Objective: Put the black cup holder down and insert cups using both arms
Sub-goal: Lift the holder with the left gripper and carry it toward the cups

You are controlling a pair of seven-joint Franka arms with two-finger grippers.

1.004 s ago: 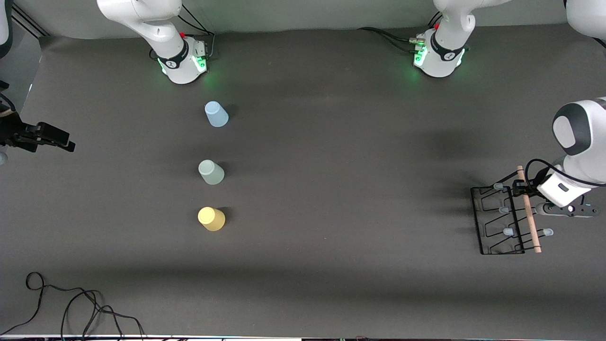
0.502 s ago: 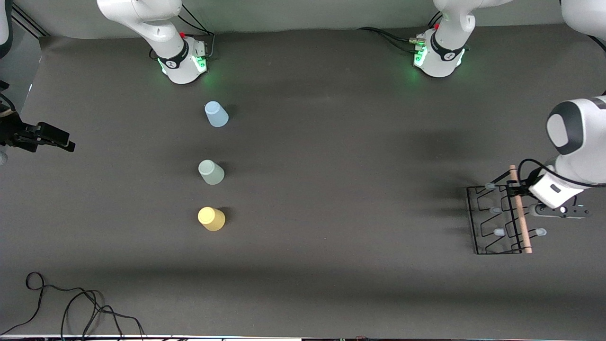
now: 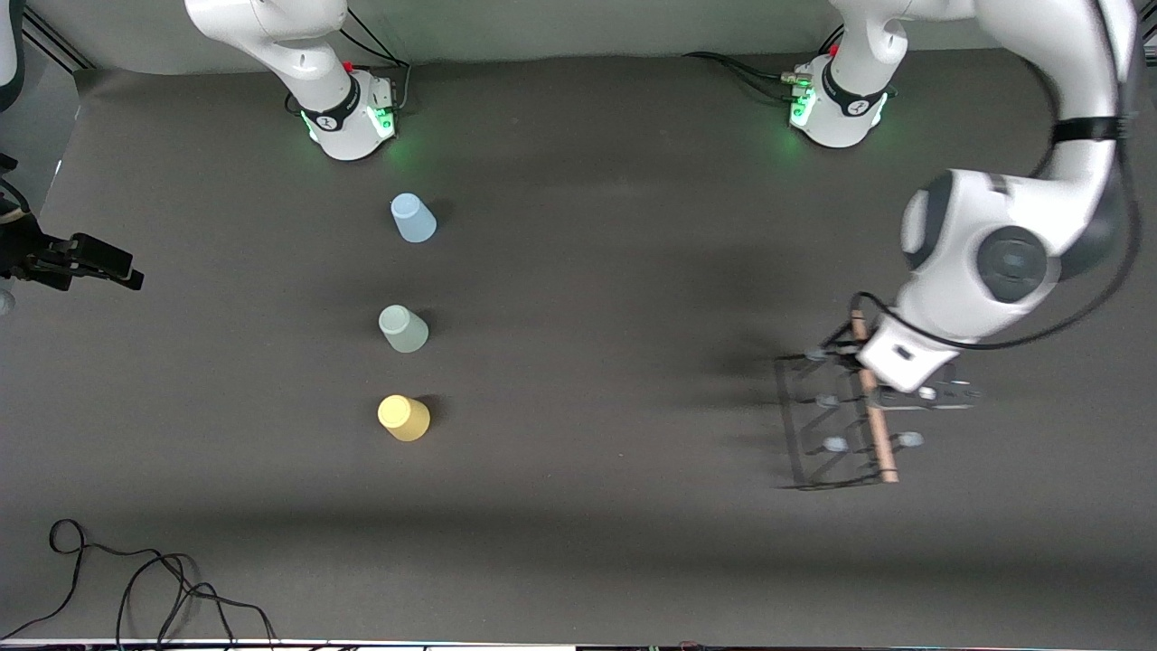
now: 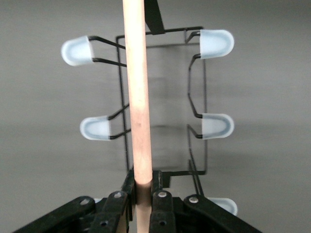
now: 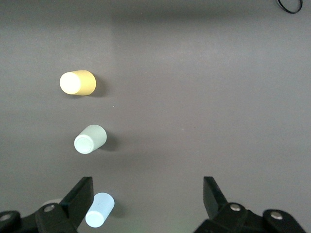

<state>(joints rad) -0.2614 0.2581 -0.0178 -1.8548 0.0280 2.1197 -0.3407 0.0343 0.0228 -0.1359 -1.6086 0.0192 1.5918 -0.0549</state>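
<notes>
Toward the left arm's end of the counter (image 3: 633, 561), the left claw (image 4: 145, 194) clenches the rack's (image 3: 827, 425) wooden rod; cups (image 3: 403, 327) stand well apart, under the right claw (image 5: 146, 199), released.

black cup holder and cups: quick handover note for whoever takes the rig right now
Left hand: shut on the wooden rod of the black cup holder, carrying it over the left arm's end of the table.
Right hand: open, holding nothing, waiting at the right arm's end.
Blue cup, green cup and yellow cup stand upside down in a row, blue nearest the bases, yellow nearest the front camera.
Done: holder grasped.
Left: set the holder down, put all three cups on its prongs.
</notes>
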